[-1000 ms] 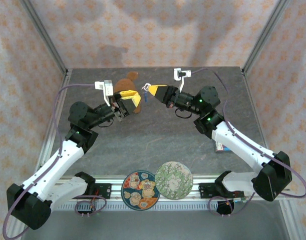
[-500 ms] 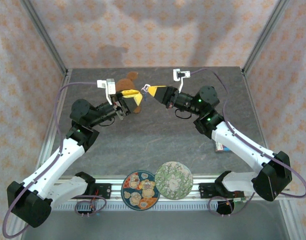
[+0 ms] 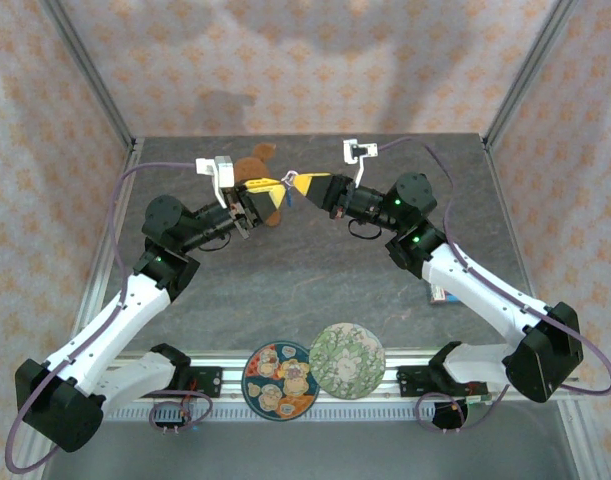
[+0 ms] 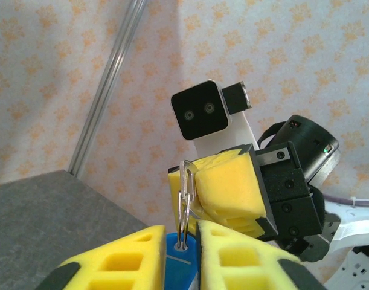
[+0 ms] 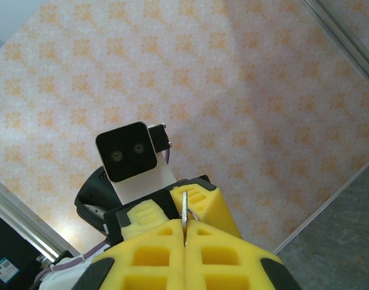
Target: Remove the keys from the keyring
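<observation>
Both arms are lifted off the counter (image 3: 315, 260) and meet nose to nose at about 12 o'clock, up by the far edge. The right gripper (image 3: 301, 184) is closed, its yellow pads pinched tight on the keyring (image 4: 185, 193); in its own wrist view a sliver of metal stands up out of the seam between the pads. The left gripper (image 3: 274, 192) faces it from 9 o'clock with its jaws drawn narrow around a blue key (image 4: 179, 263), and the blue head shows in the slot between the pads, which are still closing and don't grip it yet. The keyring hangs in the air between the two of them, its lower end threaded through the hole in that blue head.

As I judge it, the task is barely begun. Only the right hold is in place, the key is not off yet, and the whole job of working it round the coil is left.

Plenty is hard to make out. The key's blade is buried below the left pads, and I can't be sure it is a key and not a tag. I can't tell how many keys are on the keyring, or whether the coil has been parted at all. From above the keyring is only a glint.

A brown toy (image 3: 250, 167) sits at 11 o'clock of the left gripper, and a cartoon plate (image 3: 280, 380) and a green plate (image 3: 347, 360) rest at 6 o'clock.
</observation>
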Controlling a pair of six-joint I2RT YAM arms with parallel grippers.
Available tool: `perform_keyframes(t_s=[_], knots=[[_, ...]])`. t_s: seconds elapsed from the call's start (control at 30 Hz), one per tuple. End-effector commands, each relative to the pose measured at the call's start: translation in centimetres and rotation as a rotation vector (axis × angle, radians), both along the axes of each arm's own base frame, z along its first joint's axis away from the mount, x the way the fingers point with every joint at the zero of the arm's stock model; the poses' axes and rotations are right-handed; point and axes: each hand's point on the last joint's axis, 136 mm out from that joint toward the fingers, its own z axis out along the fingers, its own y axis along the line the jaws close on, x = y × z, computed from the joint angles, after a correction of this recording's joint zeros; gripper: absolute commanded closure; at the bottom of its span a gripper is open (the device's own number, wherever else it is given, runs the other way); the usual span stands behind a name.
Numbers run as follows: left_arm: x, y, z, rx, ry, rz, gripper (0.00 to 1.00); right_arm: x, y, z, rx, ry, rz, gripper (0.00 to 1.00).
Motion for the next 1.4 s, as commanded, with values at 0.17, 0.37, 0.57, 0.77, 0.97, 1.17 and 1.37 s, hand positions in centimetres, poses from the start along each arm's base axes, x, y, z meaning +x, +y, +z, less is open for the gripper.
perform_keyframes(t_s=[0.17,0.37,0.57,0.77,0.97,1.17,1.37], knots=[[-0.8,-0.2,2.1,0.004,-0.066,-0.012,1.00,-1.5,-0.7,2.2,0.032,-0.079,0.004,1.00],[-0.8,-0.2,2.4,0.009,-0.071,-0.011,1.00,-1.4,-0.6,2.0,0.025,-0.077,0.006,1.00],[-0.8,-0.2,2.6,0.020,-0.064,-0.016,1.00,-1.6,-0.3,1.5,0.000,-0.084,0.013,1.00],[-0.7,-0.4,2.6,0.043,-0.049,-0.021,1.00,-2.0,0.1,1.3,-0.027,-0.097,0.028,1.00],[-0.9,-0.6,2.5,0.057,-0.041,-0.034,1.00,-2.2,0.3,1.4,-0.037,-0.107,0.027,1.00],[-1.2,-0.9,2.2,0.075,-0.036,-0.049,1.00,-2.3,-0.1,1.9,-0.036,-0.123,0.007,1.00],[-1.3,-1.3,0.9,0.140,-0.007,-0.051,1.00,-2.1,0.1,1.5,-0.072,-0.119,0.004,1.00]])
